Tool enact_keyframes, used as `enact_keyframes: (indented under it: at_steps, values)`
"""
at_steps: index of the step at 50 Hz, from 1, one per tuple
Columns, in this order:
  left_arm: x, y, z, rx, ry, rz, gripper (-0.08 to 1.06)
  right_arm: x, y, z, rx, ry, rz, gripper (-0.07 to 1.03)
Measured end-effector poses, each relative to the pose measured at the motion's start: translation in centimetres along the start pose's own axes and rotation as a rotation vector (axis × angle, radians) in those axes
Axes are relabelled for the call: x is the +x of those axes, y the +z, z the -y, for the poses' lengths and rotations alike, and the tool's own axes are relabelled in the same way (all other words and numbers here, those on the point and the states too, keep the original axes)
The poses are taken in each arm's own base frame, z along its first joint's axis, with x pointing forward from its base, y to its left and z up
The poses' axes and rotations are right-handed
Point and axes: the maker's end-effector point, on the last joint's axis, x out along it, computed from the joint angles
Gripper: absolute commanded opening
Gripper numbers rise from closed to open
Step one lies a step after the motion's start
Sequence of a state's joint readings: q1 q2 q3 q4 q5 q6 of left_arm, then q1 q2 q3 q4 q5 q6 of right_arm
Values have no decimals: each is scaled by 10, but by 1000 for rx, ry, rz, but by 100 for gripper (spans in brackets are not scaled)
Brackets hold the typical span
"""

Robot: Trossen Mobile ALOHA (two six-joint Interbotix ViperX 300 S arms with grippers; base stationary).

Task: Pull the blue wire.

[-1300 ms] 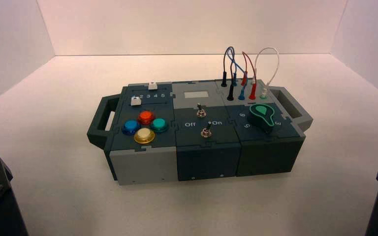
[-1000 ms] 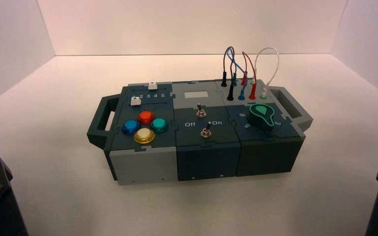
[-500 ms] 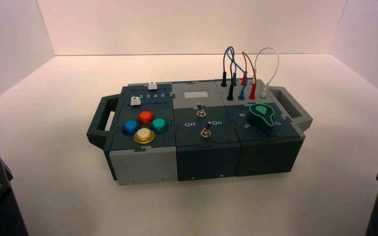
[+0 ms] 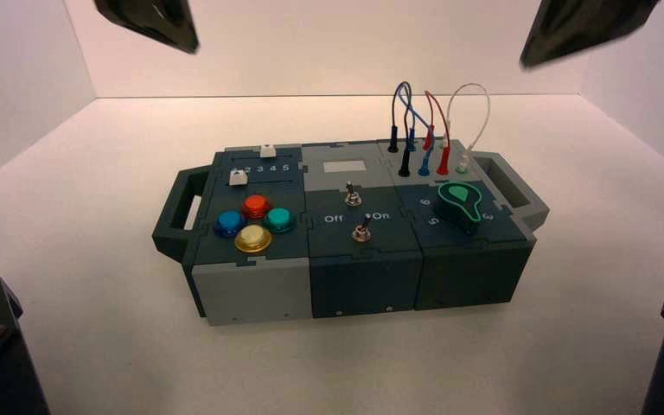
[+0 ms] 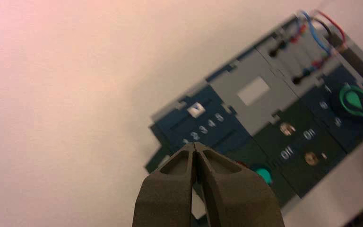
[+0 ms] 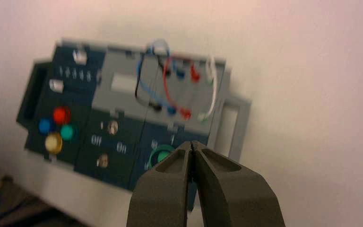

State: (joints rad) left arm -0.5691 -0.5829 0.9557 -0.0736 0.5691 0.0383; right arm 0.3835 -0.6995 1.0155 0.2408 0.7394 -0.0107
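White walls close around the pale surface (image 4: pixel 95 259) where we see the box (image 4: pixel 346 233) standing, turned a little, with a handle at each end. At its far right corner the blue wire (image 4: pixel 408 108) loops upward, both of its plugs seated in the grey panel between the dark wire (image 4: pixel 394 121) and the red wire (image 4: pixel 437 112); a white wire (image 4: pixel 475 108) arches just beside them. We hold our left gripper (image 5: pixel 195 147) high above the box's left side, its fingers pressed together on nothing. Our right gripper (image 6: pixel 190 144) hangs high above the right side, its fingers likewise pressed together and empty, well apart from the blue wire. Four round buttons (image 4: pixel 253 220) sit on the near left of the box, two toggle switches (image 4: pixel 357 213) in the middle, and a green knob (image 4: pixel 462 204) on the right.
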Motion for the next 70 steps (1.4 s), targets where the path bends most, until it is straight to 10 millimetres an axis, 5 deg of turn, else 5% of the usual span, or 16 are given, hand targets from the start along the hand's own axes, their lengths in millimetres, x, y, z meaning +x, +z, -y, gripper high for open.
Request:
enact_keyframes:
  at_steps: [13,18,21,42,70]
  values:
    - [5,-4,17,50,-38,-24,-3,15,-13,-20,-22,58,-74,5]
    - [6,-5,22,63,-48,-28,-3,26,-18,-32,-24,92,-111,24]
    - [6,-6,24,69,-52,-33,-3,33,-20,-36,-15,99,-133,27]
    - [12,-7,27,79,-58,-61,-3,78,-21,-44,1,82,-239,27]
    - [12,-9,28,83,-60,-69,-3,94,-18,-31,-1,37,-235,27]
